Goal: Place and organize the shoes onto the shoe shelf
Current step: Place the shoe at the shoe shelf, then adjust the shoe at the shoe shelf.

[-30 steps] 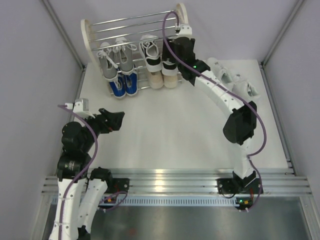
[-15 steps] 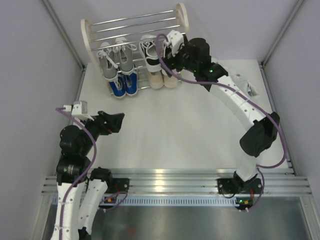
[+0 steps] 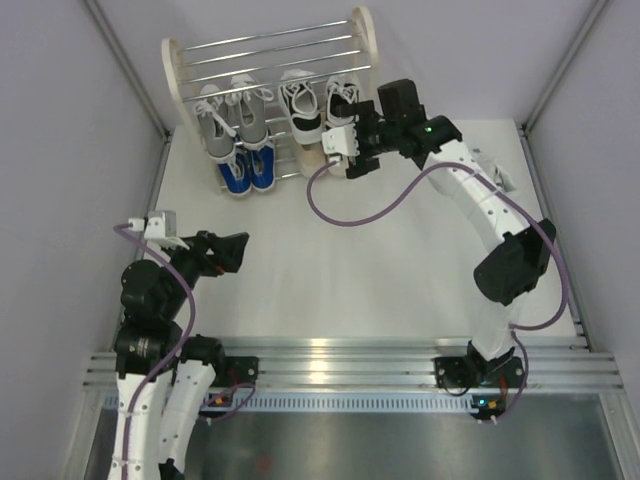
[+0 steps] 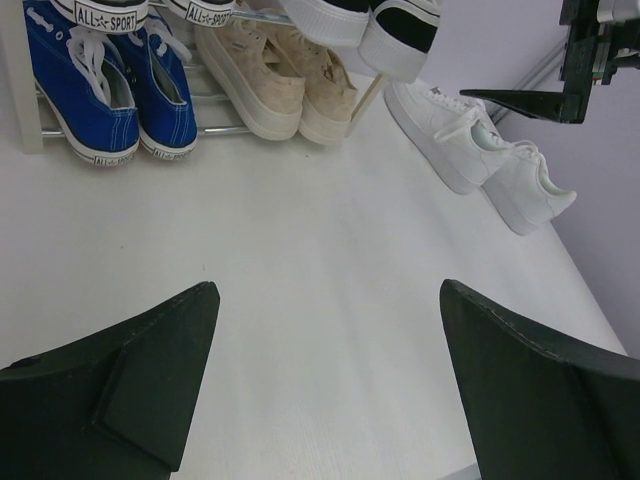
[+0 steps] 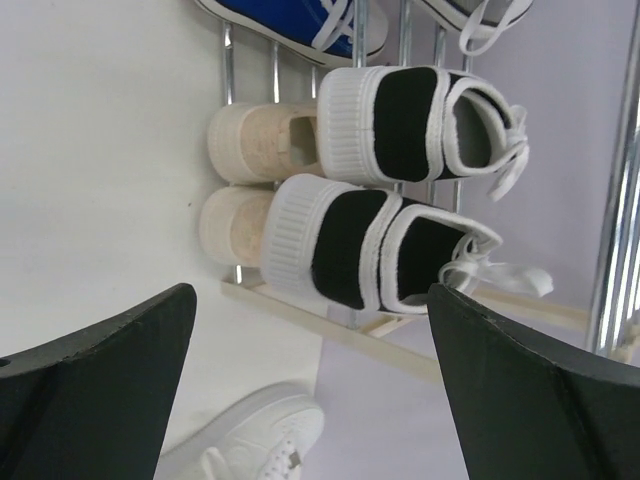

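The shoe shelf stands at the back of the table. Its middle tier carries the grey pair and the black-and-white pair. Below them sit the blue pair and the beige pair. The white pair lies on the table to the right of the shelf, mostly hidden under my right arm in the top view. My right gripper hangs open and empty just off the shelf's right end. My left gripper is open and empty over bare table at the near left.
The shelf's top rods hold nothing. A purple cable loops from the right wrist down over the table. Grey walls close in the table on both sides and at the back.
My right gripper has let go of the right black-and-white shoe, which now sits on the middle tier, and has pulled back a little to just in front of the shelf's right end. The left arm has barely moved.
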You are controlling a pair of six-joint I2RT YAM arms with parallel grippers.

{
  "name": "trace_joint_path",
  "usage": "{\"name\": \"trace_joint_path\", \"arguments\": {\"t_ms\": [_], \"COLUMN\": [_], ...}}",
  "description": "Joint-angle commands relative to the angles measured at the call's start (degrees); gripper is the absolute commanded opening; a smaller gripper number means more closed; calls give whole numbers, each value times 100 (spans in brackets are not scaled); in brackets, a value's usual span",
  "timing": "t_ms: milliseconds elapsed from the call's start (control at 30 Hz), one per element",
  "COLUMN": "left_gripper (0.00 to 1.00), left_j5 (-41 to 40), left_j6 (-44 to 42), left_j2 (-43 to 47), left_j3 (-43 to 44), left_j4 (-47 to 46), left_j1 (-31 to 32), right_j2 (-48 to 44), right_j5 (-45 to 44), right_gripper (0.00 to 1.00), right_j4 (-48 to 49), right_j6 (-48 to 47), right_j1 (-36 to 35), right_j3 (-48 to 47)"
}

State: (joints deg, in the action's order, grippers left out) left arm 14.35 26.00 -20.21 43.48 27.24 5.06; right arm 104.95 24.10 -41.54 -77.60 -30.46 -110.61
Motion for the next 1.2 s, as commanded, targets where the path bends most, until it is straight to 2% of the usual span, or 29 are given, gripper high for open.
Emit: {"name": "trace_joint_path", "arguments": {"t_ms": [0,133,367,567,667,767,800,900,967,1000,1167], "left_gripper": [97,98,98,98,98,98,98,98,98,98,98], "left_j5": [103,129,147,156,156,156,156,147,147,147,156], "left_j6": [-139,-174,-209,-201,-200,-192,-192,-192,-200,-200,-200], "left_j2": [131,227,298,324,333,342,359,360,377,377,403], "left_j3": [-112,-182,-244,-262,-270,-279,-297,-314,-323,-323,-341], "left_j4": [-105,-114,-114,-123,-114,-114,-105,-114,-114,-114,-114], "left_j1": [-14,-14,-14,-14,-14,-14,-14,-14,-14,-14,-14], "right_j2": [271,369,650,896,1045,1107,1107,1081,1054,1037,958], "right_j5": [209,-227,-1152,-1232,-1223,-1232,-1241,-1284,-1285,-1276,-1258], "right_gripper": [99,99,100,98,87,63,51,34,29,21,8], "right_j4": [-293,135,998,876,771,796,840,963,1033,1095,1166], "right_j6": [-545,-519,227,228,228,202,202,149,105,96,9], "right_j1": [14,-135,-373,-382,-382,-382,-382,-373,-364,-347,-303], "right_j3": [-611,-323,-242,-391,-540,-646,-646,-646,-655,-655,-751]}}
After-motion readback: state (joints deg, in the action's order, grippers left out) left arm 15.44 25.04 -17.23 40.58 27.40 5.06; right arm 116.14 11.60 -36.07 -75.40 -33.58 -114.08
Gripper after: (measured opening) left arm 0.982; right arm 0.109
